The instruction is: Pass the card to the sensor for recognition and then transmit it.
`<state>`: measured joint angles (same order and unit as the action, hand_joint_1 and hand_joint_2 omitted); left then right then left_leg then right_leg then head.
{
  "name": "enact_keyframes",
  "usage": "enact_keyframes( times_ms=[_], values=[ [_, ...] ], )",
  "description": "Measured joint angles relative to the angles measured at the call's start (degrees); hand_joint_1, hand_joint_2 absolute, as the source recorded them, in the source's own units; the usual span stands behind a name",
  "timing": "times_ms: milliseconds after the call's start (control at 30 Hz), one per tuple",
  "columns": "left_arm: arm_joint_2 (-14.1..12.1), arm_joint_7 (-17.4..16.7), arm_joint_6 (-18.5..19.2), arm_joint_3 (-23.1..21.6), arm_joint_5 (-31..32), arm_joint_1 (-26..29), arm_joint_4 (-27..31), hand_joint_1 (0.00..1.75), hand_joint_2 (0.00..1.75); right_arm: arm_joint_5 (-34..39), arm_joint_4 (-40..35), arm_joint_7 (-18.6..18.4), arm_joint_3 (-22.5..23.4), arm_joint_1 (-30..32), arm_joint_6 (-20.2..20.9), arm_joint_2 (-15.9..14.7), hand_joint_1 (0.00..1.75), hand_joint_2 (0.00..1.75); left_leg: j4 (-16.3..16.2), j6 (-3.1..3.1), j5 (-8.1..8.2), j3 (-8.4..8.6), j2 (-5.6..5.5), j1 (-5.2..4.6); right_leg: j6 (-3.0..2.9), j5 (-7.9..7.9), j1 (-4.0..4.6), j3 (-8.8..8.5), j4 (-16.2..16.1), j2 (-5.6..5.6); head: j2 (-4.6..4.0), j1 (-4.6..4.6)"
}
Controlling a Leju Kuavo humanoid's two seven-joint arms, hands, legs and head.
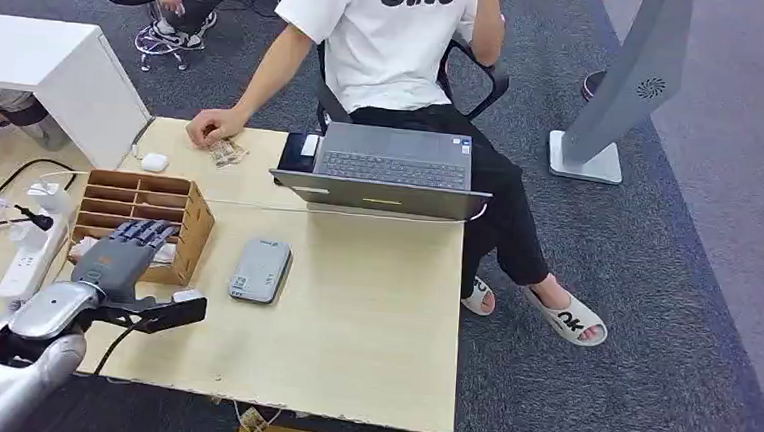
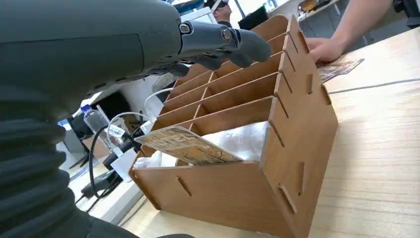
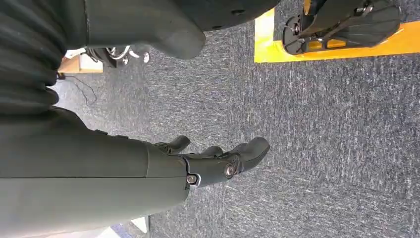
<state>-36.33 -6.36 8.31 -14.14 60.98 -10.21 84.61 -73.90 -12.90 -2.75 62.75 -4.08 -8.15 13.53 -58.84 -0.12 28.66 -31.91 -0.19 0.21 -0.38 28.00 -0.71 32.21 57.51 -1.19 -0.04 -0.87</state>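
Here the left hand hovers over the near compartment of the wooden organizer, which stands toward the table's left edge; its fingers are spread and hold nothing. The card lies tilted in that nearest slot, resting on white paper with one end poking above the wall, as the left wrist view shows. The right hand hangs beside the body over the grey carpet, fingers loosely apart and empty. Just beside the organizer, toward the table's middle, lies the grey sensor, flat and apart from the box. Farther back sit a laptop at the far edge and a person's hand resting on another card.

By my reading, the task is at the pick-up: the next move calls for lowering the fingers and pinching the card's raised end without snagging the divider.
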Motion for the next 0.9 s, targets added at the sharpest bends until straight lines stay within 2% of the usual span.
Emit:
enact_keyframes(
  times_ms=[567,600,667,700,800,900],
  values=[
    [0.6,-0.3,-0.2,0.0,0.5,0.0,-0.7,0.17,1.75,0.0,0.0,0.0,0.0,0.0,0.0,0.0,0.00,1.75,0.0,0.00,0.00,0.00,-0.01,0.00,0.00,0.00,0.00,0.00,0.0,0.00,0.00,0.00],
    [0.6,-0.3,-0.2,0.0,0.6,0.0,-0.7,0.26,1.75,0.0,0.0,0.0,0.0,0.0,0.0,0.0,0.00,1.75,0.0,0.00,0.00,0.00,-0.01,0.00,0.00,0.00,0.00,0.00,0.0,0.00,0.02,0.00],
    [0.6,-0.3,-0.2,0.0,0.7,0.0,-0.8,0.30,1.75,0.0,0.0,0.0,0.0,0.0,0.0,0.0,0.00,1.75,0.0,0.00,0.00,0.00,-0.01,0.00,0.00,0.00,0.00,0.00,0.0,0.00,0.00,0.00],
    [0.6,-0.4,-0.1,0.0,0.7,0.0,-0.8,0.38,1.75,0.0,0.0,0.0,0.0,0.0,0.0,0.0,0.00,1.75,0.0,0.00,0.00,0.00,-0.01,0.00,0.00,0.00,0.00,0.00,0.0,0.00,0.00,0.00],
    [0.6,-0.4,0.0,0.0,0.7,0.0,-1.0,0.49,1.75,0.0,0.0,0.0,0.0,0.0,0.0,0.0,0.00,1.75,0.0,0.00,0.00,0.00,0.00,0.00,0.00,0.00,0.00,0.00,0.0,0.00,0.02,0.00],
    [0.5,-0.5,0.1,0.0,0.8,0.0,-1.1,0.68,1.75,0.0,0.0,0.0,0.0,0.0,0.0,0.0,0.00,1.75,0.0,0.00,0.00,0.00,-0.01,0.00,0.00,0.00,0.00,0.00,0.0,0.00,0.00,0.00]
  ],
)
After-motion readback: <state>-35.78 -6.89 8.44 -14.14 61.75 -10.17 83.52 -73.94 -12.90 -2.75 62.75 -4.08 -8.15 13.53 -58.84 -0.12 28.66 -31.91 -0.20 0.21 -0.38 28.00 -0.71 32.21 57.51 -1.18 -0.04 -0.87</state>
